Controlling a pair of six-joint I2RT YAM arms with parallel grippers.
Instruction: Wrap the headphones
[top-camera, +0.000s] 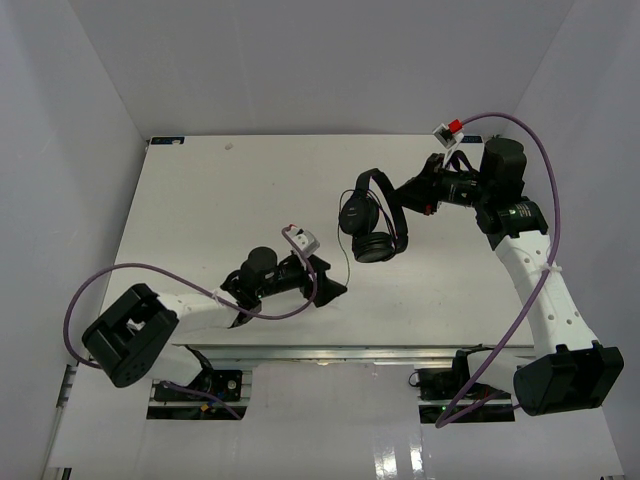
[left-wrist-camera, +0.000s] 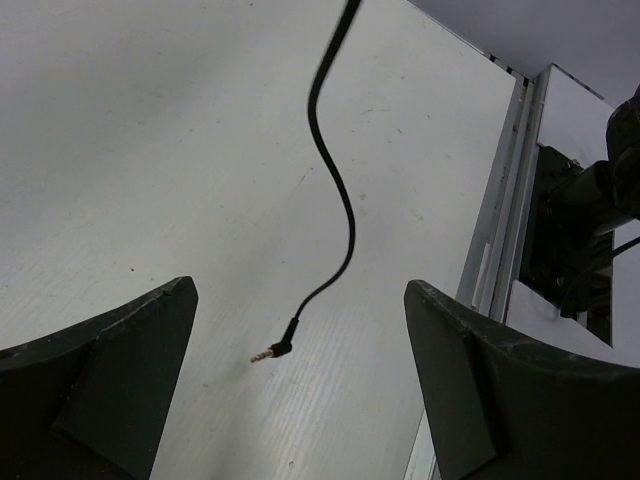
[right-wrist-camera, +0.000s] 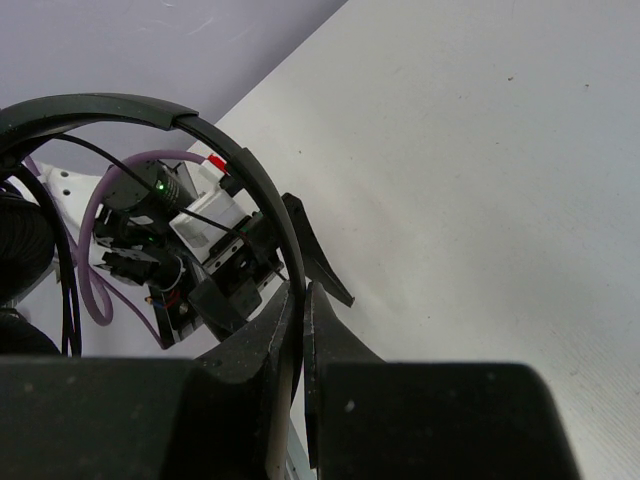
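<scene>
The black headphones (top-camera: 370, 222) hang above the middle of the white table (top-camera: 200, 200), earcups down. My right gripper (top-camera: 403, 196) is shut on the thin headband (right-wrist-camera: 232, 152), pinched between its fingertips (right-wrist-camera: 302, 292). An earcup (right-wrist-camera: 18, 250) shows at the left edge of the right wrist view. The thin black cord (top-camera: 347, 262) trails down from the earcups toward my left gripper (top-camera: 332, 286). In the left wrist view the cord (left-wrist-camera: 340, 190) ends in a jack plug (left-wrist-camera: 276, 350) over the table between the open, empty jaws of my left gripper (left-wrist-camera: 300, 290).
The table's near edge with a metal rail (left-wrist-camera: 498, 240) runs close to the left gripper. Purple robot cables (top-camera: 150, 270) loop beside both arms. White walls enclose the table on three sides.
</scene>
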